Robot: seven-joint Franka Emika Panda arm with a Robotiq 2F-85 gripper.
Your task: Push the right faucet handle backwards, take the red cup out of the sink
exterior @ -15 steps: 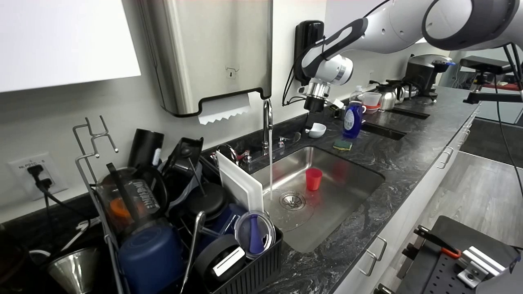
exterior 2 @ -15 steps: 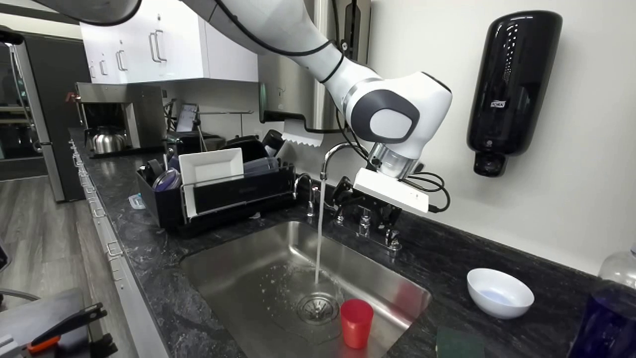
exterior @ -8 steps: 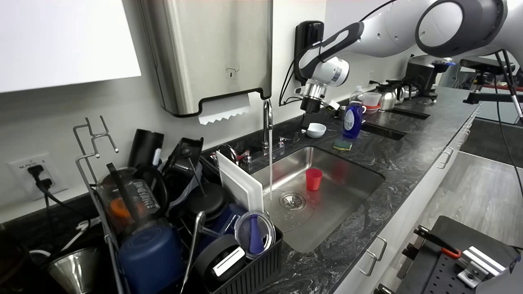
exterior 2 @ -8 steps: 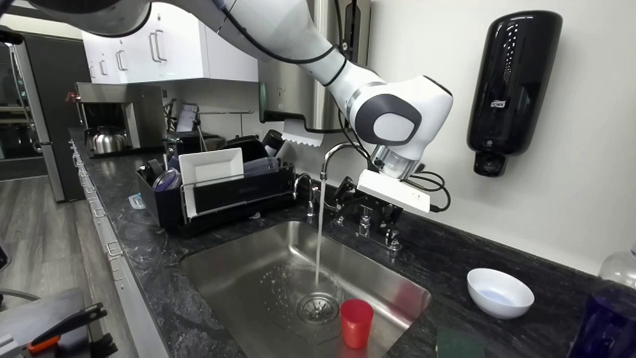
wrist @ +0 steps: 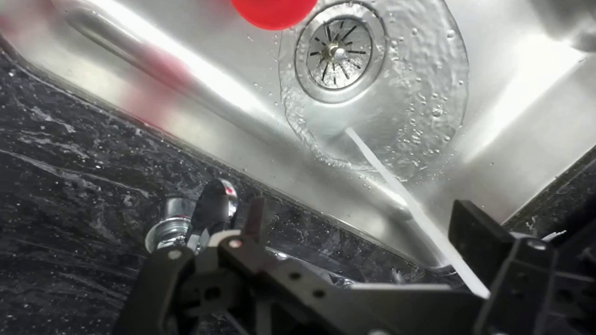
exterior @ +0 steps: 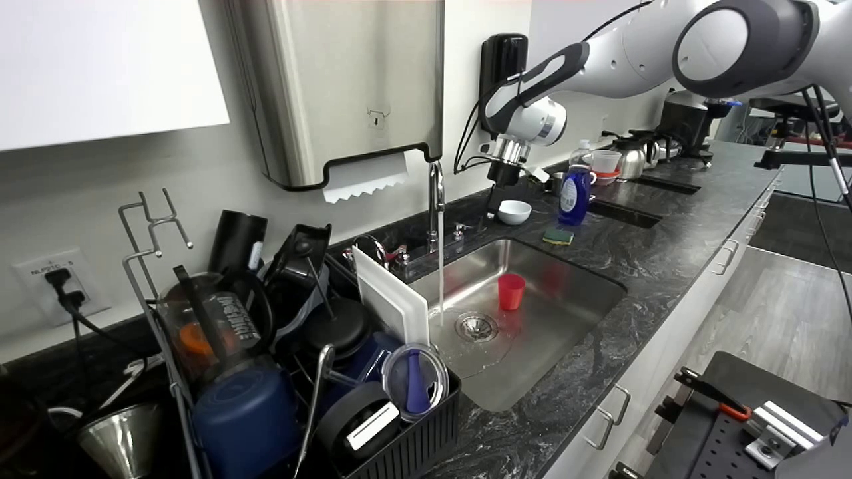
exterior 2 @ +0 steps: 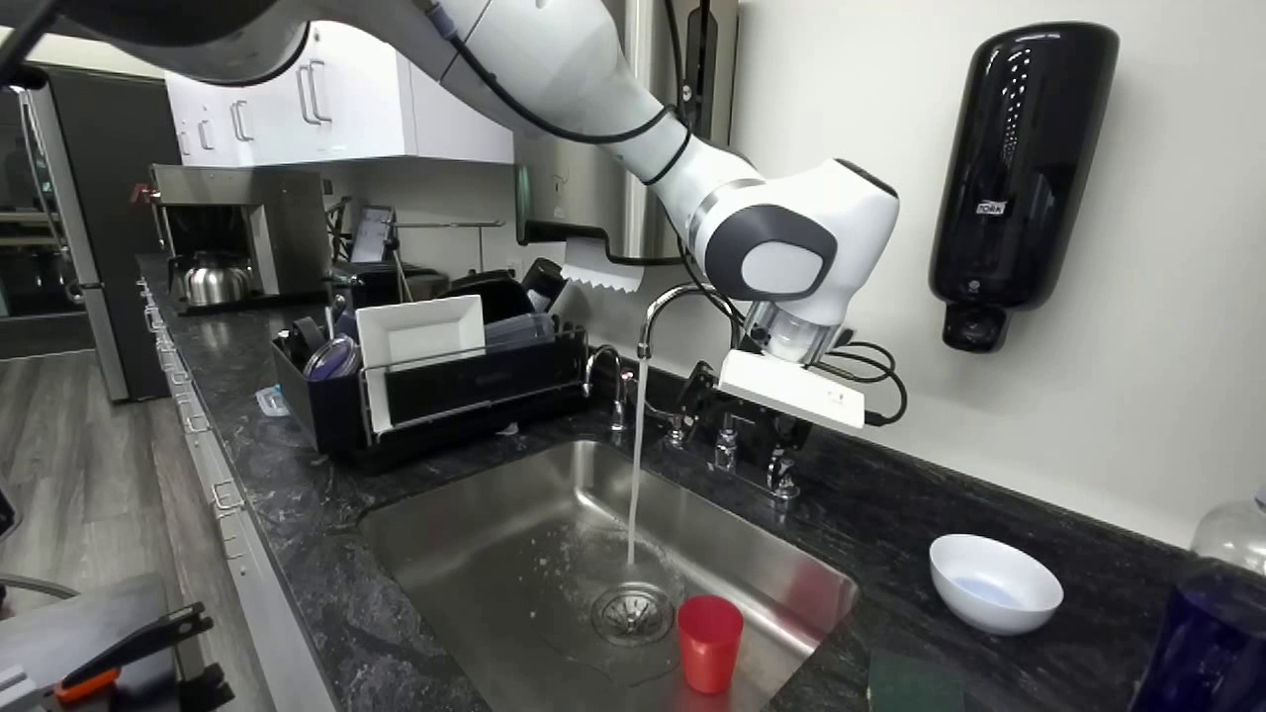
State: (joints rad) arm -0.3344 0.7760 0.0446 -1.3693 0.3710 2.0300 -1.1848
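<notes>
The red cup [exterior 2: 709, 643] stands upright in the stainless sink [exterior 2: 475, 554], beside the drain. In the wrist view the red cup [wrist: 274, 11] shows only partly, at the top edge. Water runs from the tap into the basin. My gripper [wrist: 359, 209] points down over the back rim by the faucet, its two fingers wide apart with nothing gripped. The right faucet handle [wrist: 216, 202] lies close beside the left-hand finger [wrist: 253, 221]; I cannot tell whether they touch. In an exterior view the right faucet handle [exterior 2: 781, 480] sits just below the gripper.
A white bowl [exterior 2: 994, 583] and a blue soap bottle [exterior: 574, 196] stand on the counter right of the sink, near a sponge [exterior: 558, 236]. The tap's spout [exterior 2: 658, 311] rises close to the arm. A full dish rack [exterior 2: 475, 386] stands on the opposite side.
My gripper has lowered a little toward the faucet and shifted slightly along the wall. The red cup has stayed in place and the water keeps running.
</notes>
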